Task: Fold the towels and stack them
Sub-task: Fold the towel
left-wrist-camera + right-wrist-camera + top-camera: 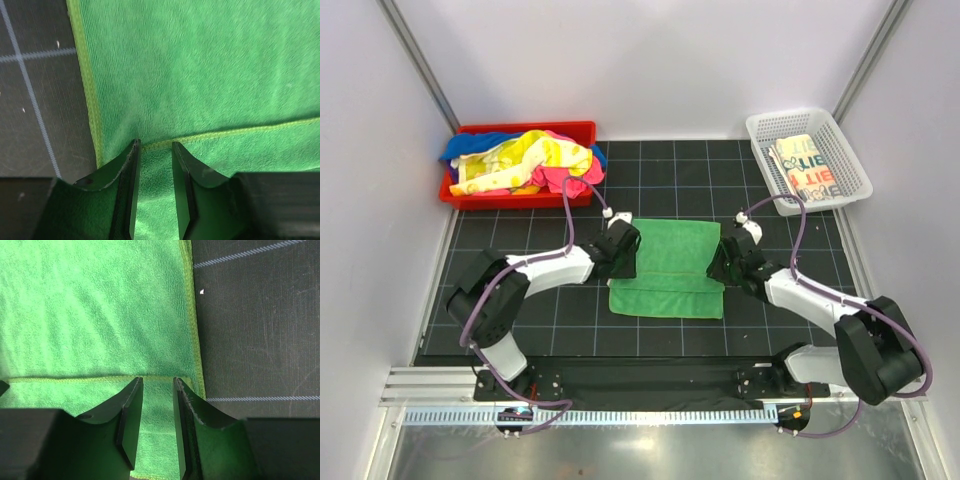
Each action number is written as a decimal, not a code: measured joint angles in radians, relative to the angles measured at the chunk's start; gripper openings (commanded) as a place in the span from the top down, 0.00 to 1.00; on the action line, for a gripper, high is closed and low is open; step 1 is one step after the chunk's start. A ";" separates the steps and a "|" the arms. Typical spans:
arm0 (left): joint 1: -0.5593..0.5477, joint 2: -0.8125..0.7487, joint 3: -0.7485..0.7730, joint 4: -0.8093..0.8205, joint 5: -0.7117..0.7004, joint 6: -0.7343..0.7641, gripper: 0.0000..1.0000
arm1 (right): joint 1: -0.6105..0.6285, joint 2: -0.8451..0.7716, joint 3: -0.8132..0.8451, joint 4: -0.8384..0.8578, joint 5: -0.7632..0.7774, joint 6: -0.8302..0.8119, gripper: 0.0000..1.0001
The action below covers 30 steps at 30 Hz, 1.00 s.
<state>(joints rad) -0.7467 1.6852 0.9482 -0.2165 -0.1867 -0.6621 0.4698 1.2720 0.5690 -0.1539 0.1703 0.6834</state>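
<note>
A part-folded green towel [668,262] lies at the centre of the mat [670,180], the left gripper [620,250] at its 9 o'clock edge, the right gripper [730,257] at 3. A red tray [525,129] of heaped towels [535,160] sits at 10 o'clock, a basket [765,128] with a lettered towel [807,165] at 2.

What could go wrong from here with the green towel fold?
1. The left gripper and right gripper straddle the folded hem of the green towel. Closing might catch only one layer, skewing the fold.
2. Each sits close to the towel's side edge, so a pinch could slip off.
3. A pink towel hangs over the red tray rim toward the left gripper and could snag.
</note>
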 measured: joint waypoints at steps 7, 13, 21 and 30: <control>0.000 -0.043 -0.052 0.001 0.044 -0.013 0.66 | 0.001 -0.027 -0.024 -0.007 -0.001 -0.001 0.63; 0.000 -0.099 -0.086 0.001 0.080 -0.012 0.66 | 0.001 -0.040 -0.023 -0.014 0.001 -0.002 0.63; 0.000 -0.148 -0.118 -0.002 0.121 -0.006 0.67 | 0.001 0.004 0.040 -0.034 0.023 -0.017 0.63; 0.000 -0.171 -0.162 -0.003 0.155 0.009 0.68 | 0.002 0.092 0.091 -0.034 0.036 -0.034 0.63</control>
<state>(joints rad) -0.7471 1.5139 0.7860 -0.2192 -0.0315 -0.6529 0.4721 1.3640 0.6601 -0.1879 0.2066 0.6495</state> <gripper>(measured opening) 0.318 0.374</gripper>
